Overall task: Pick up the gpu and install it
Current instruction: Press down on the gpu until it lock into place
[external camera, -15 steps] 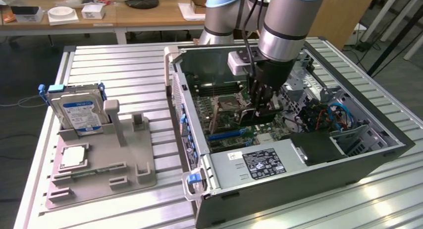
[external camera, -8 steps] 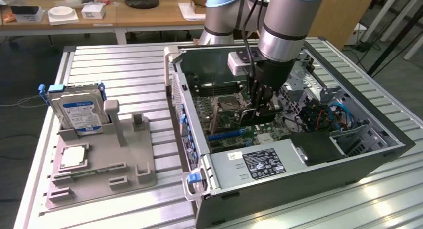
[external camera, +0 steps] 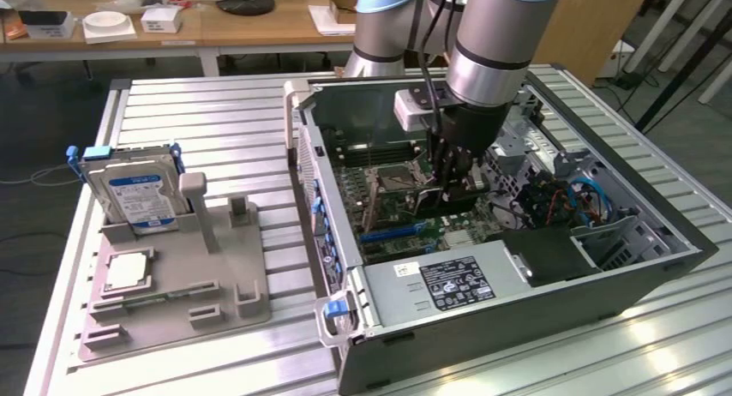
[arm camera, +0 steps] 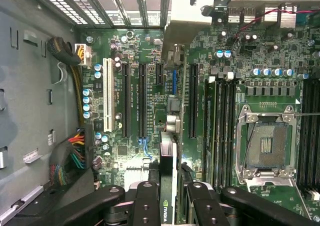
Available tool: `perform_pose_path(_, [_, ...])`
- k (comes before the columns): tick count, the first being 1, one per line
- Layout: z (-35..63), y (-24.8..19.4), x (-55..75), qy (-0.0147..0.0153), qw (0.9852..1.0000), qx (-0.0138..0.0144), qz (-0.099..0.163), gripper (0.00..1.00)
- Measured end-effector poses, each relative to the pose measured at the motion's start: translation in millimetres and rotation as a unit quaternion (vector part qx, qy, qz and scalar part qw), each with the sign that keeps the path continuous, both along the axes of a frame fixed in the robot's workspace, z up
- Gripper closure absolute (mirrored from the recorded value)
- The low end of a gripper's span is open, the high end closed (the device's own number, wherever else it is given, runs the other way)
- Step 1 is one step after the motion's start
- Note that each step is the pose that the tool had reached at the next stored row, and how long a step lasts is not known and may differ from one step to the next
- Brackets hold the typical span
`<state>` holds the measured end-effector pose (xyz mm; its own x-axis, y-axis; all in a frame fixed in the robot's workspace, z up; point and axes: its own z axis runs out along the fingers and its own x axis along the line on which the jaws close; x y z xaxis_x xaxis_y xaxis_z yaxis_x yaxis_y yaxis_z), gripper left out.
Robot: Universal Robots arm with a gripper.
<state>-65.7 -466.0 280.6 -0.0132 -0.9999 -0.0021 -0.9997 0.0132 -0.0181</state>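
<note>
1. Where the wrist view looks straight down past the jaws [arm camera: 167, 196], two dark fingers [arm camera: 147, 201] stand partly closed on the gpu [arm camera: 167, 151], seen edge-on as a thin card with a green logo near the grip.
2. Its silver bracket [arm camera: 182, 28] rises at the far end, toward the slotted rear wall of the case.
3. Below the card lies the motherboard [arm camera: 240, 71], with a white slot [arm camera: 107, 93], several black slots and an empty processor socket [arm camera: 265, 143].
4. Whether the card's lower edge already touches a slot is hard to tell; it appears to hang over the board between two black slots.
5. Seen from the exterior view, the arm [external camera: 492, 53] reaches down into the open computer case [external camera: 515, 267], which lies on the slatted table [external camera: 206, 113]; the gripper [external camera: 452, 186] is low over the board, and the card there is mostly hidden behind it.
6. That view also gives the grey power supply [external camera: 452, 285] at the case's near end.
7. At the exterior view's left a grey parts holder [external camera: 171, 302] carries a hard drive [external camera: 135, 195] standing upright and a small square silver chip [external camera: 126, 269] lying flat.
8. Farther back, desks with a white box [external camera: 160, 19] are cut off by the frame edge.
</note>
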Motion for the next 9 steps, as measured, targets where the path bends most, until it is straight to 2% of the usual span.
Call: perform_pose_path(9, [-1.6, 0.0, -0.6, 0.0000, 1.0000, 0.0000, 0.001, 0.74])
